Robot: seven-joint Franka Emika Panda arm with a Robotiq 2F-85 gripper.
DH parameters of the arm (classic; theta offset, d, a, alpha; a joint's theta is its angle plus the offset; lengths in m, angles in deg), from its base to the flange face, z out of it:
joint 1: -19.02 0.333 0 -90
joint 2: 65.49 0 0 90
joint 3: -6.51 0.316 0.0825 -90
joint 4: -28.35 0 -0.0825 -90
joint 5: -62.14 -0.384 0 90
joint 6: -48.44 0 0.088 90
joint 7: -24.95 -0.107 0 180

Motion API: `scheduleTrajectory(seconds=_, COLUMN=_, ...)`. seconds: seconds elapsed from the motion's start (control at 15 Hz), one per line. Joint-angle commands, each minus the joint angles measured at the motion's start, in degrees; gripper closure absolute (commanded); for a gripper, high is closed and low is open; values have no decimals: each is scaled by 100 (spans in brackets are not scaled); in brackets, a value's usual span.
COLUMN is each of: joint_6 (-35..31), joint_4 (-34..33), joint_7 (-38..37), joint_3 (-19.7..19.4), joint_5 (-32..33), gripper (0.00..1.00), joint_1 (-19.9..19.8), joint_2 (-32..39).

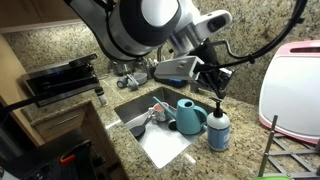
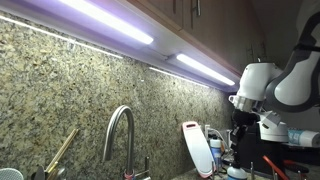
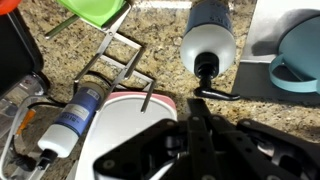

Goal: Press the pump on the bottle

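The blue-grey bottle [image 1: 218, 132] stands on the granite counter beside the sink, with the teal watering can [image 1: 190, 116] just next to it. Its black pump [image 1: 218, 106] sits on top. In the wrist view the bottle [image 3: 212, 38] is seen from above, with the pump head and short nozzle [image 3: 213, 93] nearest the camera. My gripper [image 1: 217, 90] hangs directly over the pump with its fingers pointing down. In the wrist view the fingers [image 3: 197, 108] are shut together and empty, their tips just above the pump. I cannot tell whether they touch it.
The sink [image 1: 165, 145] lies beside the bottle and a faucet [image 2: 120, 135] rises at the wall. A pink-rimmed white cutting board [image 1: 295, 90] leans nearby. A wire rack [image 3: 115, 60], a white-capped bottle [image 3: 72, 118] and a green item [image 3: 95, 12] lie on the counter.
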Motion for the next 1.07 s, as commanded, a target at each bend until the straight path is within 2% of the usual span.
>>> scheduleTrajectory(seconds=0.0, joint_6=-60, joint_4=49, joint_7=-256, joint_3=-251, joint_5=196, gripper=100, joint_1=236, joint_2=-11)
scheduleTrajectory(seconds=1.0, joint_6=-66, joint_4=17, joint_7=-374, joint_3=-973, joint_5=159, gripper=100, joint_1=1013, joint_2=159)
